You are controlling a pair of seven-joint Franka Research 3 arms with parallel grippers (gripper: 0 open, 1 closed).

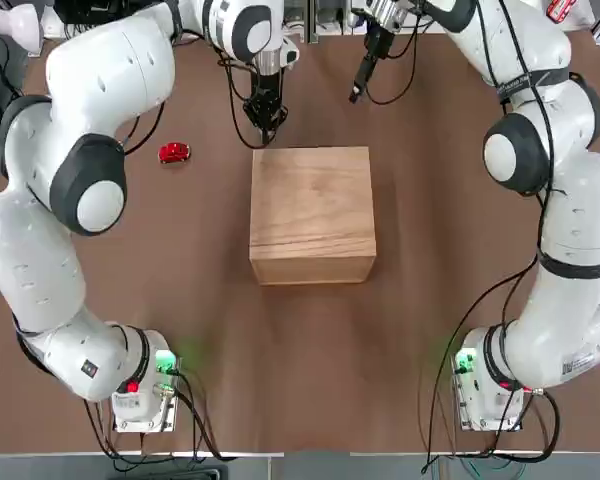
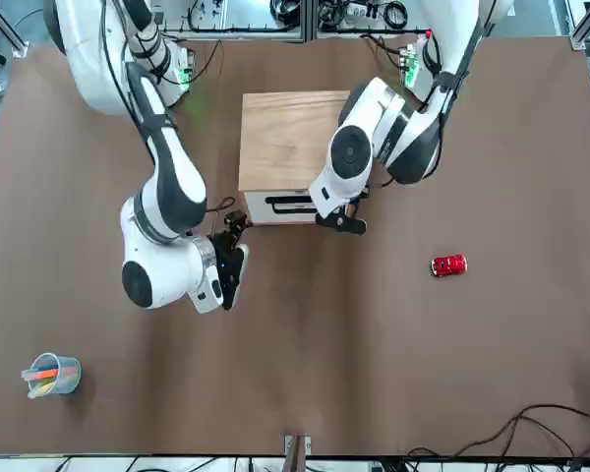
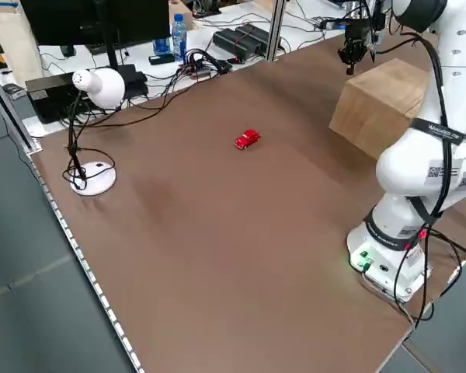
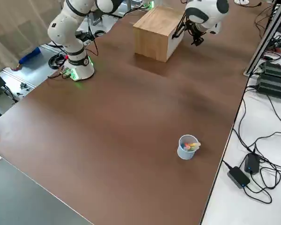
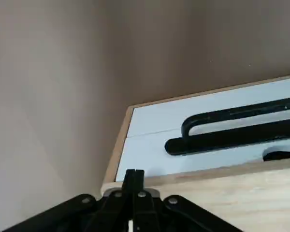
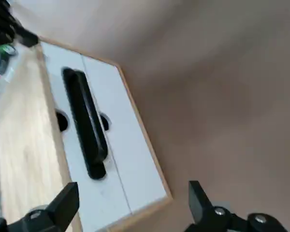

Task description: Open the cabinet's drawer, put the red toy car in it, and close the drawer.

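Cabinet (image 1: pixel 312 212): centre of the top view, on the brown table (image 1: pixel 310 360).
Drawer (image 2: pixel 290 206): closed, flush with the cabinet's front, black handle across it.
Car (image 1: pixel 173 152): upper left of the top view, well apart from the cabinet.
Left gripper (image 1: pixel 264 112): fingers pressed together, holding nothing, just above the cabinet's far edge.
Right gripper (image 6: pixel 130 205): fingers wide apart, holding nothing, near the drawer front.

light-wood cabinet (image 1: pixel 312 213) mid-table, its white-fronted drawer (image 2: pixel 280 207) shut; red toy car (image 1: pixel 174 153) apart on its left.
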